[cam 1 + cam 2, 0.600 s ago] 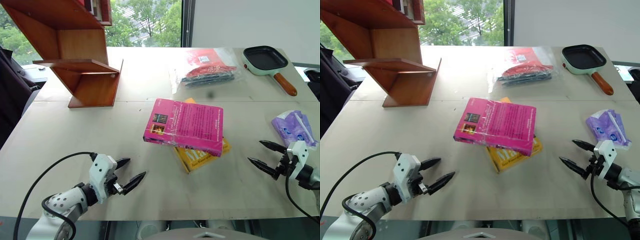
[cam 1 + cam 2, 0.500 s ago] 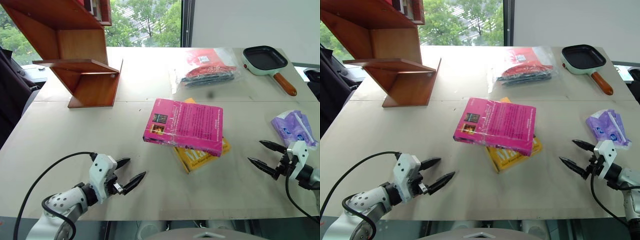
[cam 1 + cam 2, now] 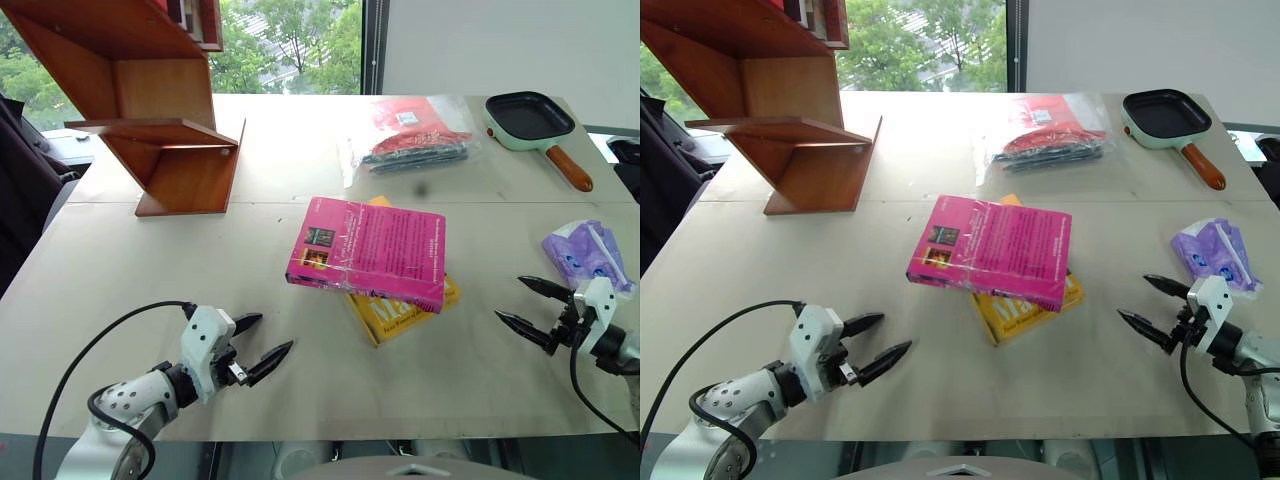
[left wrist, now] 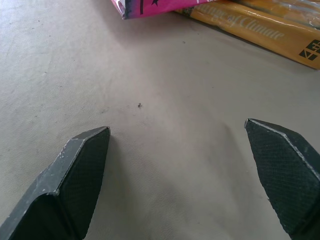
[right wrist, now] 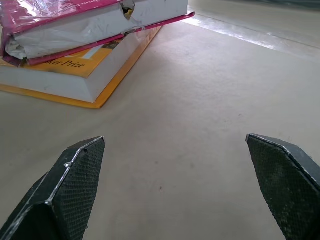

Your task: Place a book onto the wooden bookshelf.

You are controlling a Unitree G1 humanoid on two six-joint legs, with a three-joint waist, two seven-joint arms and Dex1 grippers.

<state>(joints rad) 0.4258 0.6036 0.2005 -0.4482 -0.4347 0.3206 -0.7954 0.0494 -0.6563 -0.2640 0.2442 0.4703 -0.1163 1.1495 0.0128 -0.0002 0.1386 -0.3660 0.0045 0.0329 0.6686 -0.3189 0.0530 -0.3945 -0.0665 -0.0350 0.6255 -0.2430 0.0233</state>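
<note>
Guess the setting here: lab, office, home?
Probably an office or lab test room, staged for manipulation trials. A plain table by a window with trees outside carries unrelated props: a wooden bookshelf, a small frying pan, stacked books including the pink book, and bagged items.

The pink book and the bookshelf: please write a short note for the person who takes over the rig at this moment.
Left gripper: open, empty, low over the table's near left part.
Right gripper: open, empty, near the table's right edge, beside a purple packet.
The pink book lies flat mid-table, resting on the yellow book, untouched by either gripper.
The wooden bookshelf stands at the far left of the table.
Done: nothing yet; no grasp made.
Left: grip the pink book, lift it off the yellow one, carry it to the bookshelf and set it on a board.
</note>
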